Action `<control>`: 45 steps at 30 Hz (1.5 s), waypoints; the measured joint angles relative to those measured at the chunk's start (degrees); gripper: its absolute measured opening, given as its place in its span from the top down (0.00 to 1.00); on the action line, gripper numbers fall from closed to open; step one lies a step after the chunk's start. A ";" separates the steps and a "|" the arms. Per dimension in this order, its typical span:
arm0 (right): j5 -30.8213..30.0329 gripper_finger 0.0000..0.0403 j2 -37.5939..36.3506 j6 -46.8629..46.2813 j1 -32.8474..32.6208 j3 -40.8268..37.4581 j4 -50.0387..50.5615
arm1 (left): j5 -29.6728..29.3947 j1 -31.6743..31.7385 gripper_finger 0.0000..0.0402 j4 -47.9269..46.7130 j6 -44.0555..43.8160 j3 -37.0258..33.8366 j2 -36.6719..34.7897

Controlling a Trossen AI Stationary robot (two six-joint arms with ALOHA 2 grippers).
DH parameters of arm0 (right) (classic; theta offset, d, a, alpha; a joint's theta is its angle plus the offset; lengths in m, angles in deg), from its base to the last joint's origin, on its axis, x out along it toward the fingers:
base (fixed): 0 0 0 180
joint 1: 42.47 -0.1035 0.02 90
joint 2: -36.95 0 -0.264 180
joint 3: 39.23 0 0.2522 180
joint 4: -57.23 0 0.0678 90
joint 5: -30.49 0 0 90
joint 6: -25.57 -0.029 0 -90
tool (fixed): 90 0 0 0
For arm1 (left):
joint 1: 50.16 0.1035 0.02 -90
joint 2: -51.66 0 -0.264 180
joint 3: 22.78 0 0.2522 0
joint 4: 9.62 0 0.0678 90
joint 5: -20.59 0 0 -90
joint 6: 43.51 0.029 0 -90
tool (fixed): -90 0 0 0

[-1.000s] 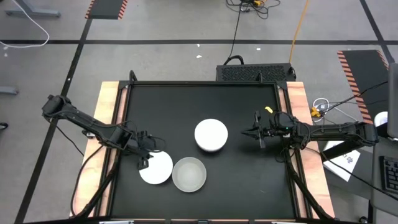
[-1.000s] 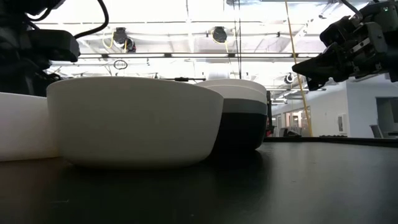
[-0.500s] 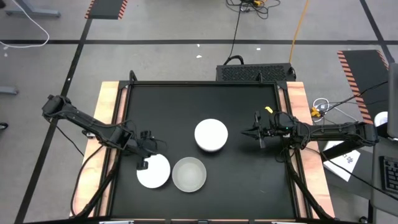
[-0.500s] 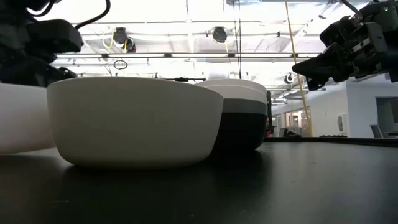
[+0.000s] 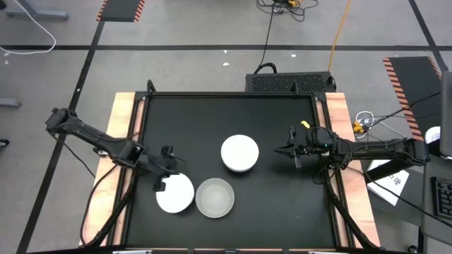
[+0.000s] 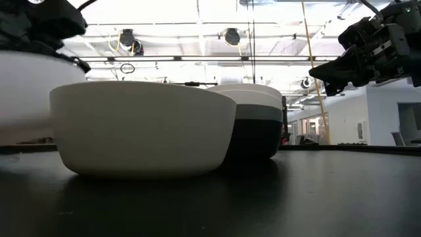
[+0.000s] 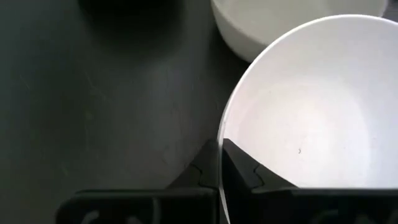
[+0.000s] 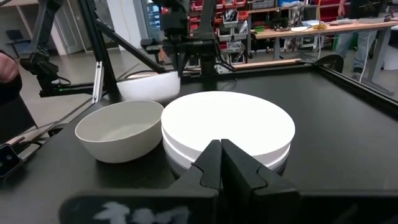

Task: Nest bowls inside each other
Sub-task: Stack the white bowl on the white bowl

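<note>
My left end effector point(image 5: 168, 171) is clamped on the rim of a white bowl point(image 5: 175, 192), lifted just clear of the tabletop point(image 5: 282, 127) in the low view. Beside it sits the pale grey bowl point(image 5: 215, 197), empty. The nested stack point(image 5: 239, 153) stands mid-table, white on top. My right end effector point(image 5: 289, 150) hovers near the stack, fingers together, empty. I'd say two bowls remain to nest.
</note>
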 joint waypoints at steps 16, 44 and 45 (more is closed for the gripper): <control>-0.02 1.00 -0.02 0.00 0.00 0.00 0.00 | -8.34 3.99 1.00 -0.87 7.84 1.66 -14.60; -0.04 1.00 -0.02 0.07 0.02 0.06 1.07 | -6.12 7.94 1.00 29.99 17.04 -16.61 -29.47; -0.02 1.00 0.00 0.05 0.00 0.06 1.09 | -6.14 8.01 1.00 31.28 17.69 -17.29 -29.68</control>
